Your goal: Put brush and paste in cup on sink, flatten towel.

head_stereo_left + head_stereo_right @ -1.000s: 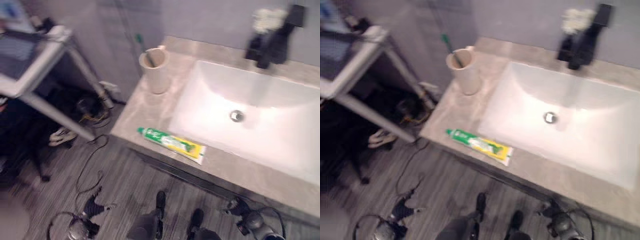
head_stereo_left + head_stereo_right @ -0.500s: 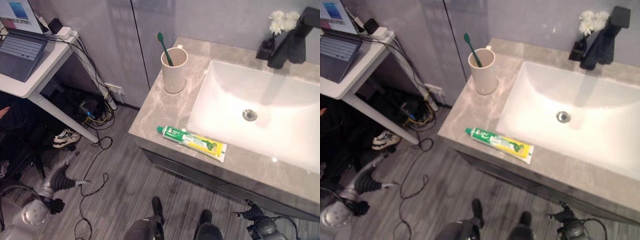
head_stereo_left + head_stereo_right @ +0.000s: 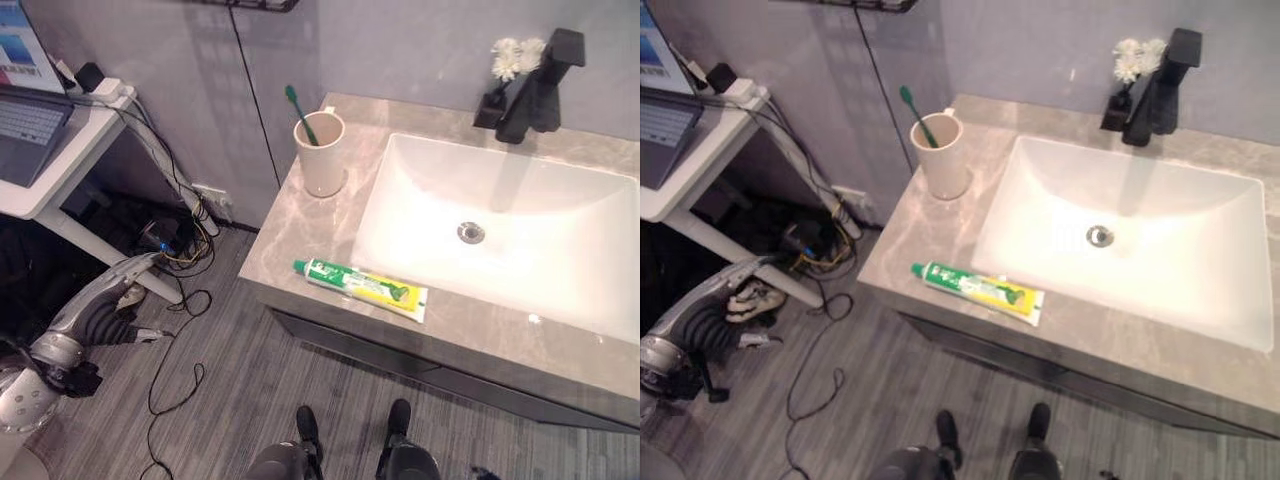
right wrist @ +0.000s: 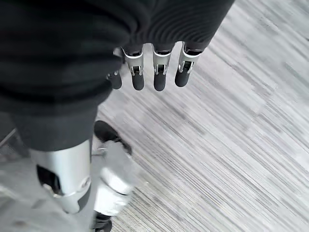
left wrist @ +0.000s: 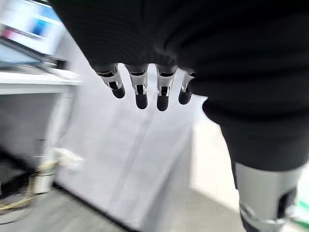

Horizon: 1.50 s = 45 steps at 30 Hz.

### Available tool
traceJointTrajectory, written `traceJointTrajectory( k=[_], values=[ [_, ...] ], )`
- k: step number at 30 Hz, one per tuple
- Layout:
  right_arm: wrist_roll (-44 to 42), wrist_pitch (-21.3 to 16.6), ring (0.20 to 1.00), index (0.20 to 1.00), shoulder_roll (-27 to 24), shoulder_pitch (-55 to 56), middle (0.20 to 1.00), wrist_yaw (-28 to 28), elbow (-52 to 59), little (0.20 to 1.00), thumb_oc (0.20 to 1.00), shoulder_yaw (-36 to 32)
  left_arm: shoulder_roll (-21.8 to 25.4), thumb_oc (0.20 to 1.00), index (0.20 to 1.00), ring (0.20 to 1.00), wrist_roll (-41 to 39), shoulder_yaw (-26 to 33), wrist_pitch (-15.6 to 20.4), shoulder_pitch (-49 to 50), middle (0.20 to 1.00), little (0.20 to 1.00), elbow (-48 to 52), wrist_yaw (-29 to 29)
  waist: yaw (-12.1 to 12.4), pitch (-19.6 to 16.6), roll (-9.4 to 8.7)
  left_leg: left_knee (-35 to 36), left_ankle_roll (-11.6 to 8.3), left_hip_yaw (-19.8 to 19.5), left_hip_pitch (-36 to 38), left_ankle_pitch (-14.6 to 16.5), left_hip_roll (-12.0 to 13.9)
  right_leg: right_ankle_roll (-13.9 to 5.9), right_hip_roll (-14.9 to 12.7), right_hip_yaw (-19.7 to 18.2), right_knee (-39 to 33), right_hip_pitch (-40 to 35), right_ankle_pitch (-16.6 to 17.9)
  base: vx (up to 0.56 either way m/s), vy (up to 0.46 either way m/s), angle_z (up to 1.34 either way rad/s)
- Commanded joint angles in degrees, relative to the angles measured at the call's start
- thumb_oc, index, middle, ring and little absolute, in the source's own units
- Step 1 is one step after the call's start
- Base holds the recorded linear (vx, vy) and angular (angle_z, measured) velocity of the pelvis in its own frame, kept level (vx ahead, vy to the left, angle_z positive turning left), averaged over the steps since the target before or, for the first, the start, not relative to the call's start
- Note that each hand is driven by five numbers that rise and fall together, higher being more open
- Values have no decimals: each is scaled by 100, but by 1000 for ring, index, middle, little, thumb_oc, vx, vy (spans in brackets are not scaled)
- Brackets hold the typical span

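The paste (image 3: 360, 287) lies flat on the worktop (image 3: 300, 225) near the brush-holding cup (image 3: 322, 153), seemingly unreached, with left hand (image 5: 145, 87) and right hand (image 4: 149, 72) relaxed and empty.

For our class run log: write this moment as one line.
toothbrush: in cup | toothpaste: flat on counter, beside sink | left hand: open, empty | right hand: open, empty

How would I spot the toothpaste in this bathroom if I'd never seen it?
Find the grey marble counter around the white sink. On the front strip, left of the basin, lies the toothpaste tube, flat, green and yellow. The cream cup behind it stands upright, holding a green toothbrush.
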State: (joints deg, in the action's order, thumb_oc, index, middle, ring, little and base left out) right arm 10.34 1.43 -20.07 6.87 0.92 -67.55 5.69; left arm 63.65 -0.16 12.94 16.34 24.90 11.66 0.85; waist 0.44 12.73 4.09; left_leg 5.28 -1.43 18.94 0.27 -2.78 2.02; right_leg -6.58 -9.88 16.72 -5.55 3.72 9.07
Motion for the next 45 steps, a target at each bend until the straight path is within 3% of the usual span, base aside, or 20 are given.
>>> traceJointTrajectory(
  k=[1,13,28,33,45],
  values=[
    [-74,51,1000,1000,-4,-176,1000,-52,-141,1000,1000,20,33,1000,1000,1000,-349,227,101,-376,1000,1000,-102,-92,-116,-52,-38,-174,-195,-439,-31,111,95,-270,-242,-51,129,-156,71,47,-42,-10],
    [-778,-86,1000,1000,117,-408,1000,54,46,1000,1000,10,-215,1000,1000,1000,-441,-569,214,-1065,1000,1000,188,-254,-363,-57,65,-28,-293,-94,-39,52,177,-265,-132,-449,55,127,106,1,-20,-13],
    [-708,-191,1000,1000,16,-698,1000,188,-58,1000,1000,264,-201,1000,1000,1000,-49,-1650,334,-1493,1000,1000,92,-183,-483,-16,-95,-28,-328,321,-243,53,255,-296,-45,-941,55,734,330,-8,-12,-22],
    [-707,-198,1000,1000,-13,-723,1000,211,-92,1000,1000,264,-158,1000,1000,1000,6,-1691,321,-1531,1000,1000,145,-179,-505,-25,-109,-28,-343,382,-289,48,281,-303,-21,-1002,55,828,355,15,-19,-6],
    [-758,-212,1000,1000,107,-776,1000,232,58,1000,1000,398,-728,1000,1000,1000,-129,-1807,183,-1671,1000,1000,-167,-110,-509,-30,-152,-28,-432,447,-451,-20,387,-296,61,-1054,55,1052,380,23,-26,-1]
  ],
)
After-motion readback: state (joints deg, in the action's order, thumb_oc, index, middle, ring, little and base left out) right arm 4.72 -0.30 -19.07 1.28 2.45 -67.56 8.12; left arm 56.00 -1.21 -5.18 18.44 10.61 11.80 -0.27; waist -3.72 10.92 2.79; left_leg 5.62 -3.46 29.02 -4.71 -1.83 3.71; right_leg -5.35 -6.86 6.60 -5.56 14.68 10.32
